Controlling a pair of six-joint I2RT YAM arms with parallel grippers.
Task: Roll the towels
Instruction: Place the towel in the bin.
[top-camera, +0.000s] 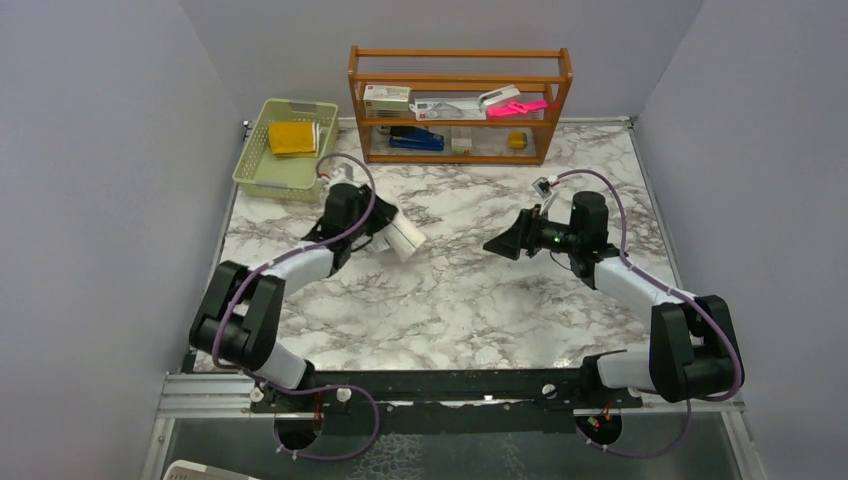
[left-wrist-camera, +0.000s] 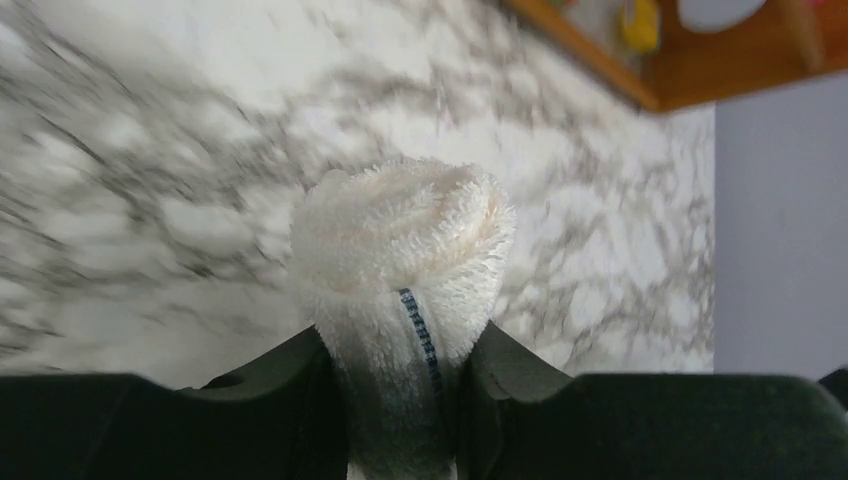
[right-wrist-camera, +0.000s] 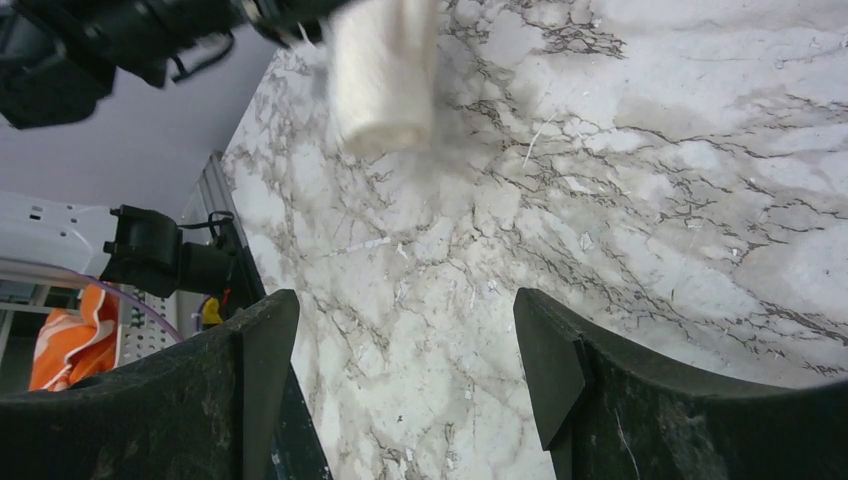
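A cream-white towel (top-camera: 405, 236), rolled into a tight cylinder, is held above the marble table left of centre. My left gripper (top-camera: 388, 228) is shut on it. In the left wrist view the roll (left-wrist-camera: 400, 250) sticks out past the gripper (left-wrist-camera: 395, 350), pinched between both jaws, with a blue stitched edge showing. My right gripper (top-camera: 505, 243) stands open and empty to the right, pointing at the roll. Its wrist view shows only bare marble between the jaws of the gripper (right-wrist-camera: 405, 330) and the roll (right-wrist-camera: 385, 80) further off. A mustard-yellow towel (top-camera: 292, 137) lies folded in the green basket (top-camera: 258, 168).
A wooden shelf (top-camera: 460, 105) with boxes, a stapler and small items stands at the back centre. The green basket sits at the back left corner. Grey walls close the table on the left, right and back.
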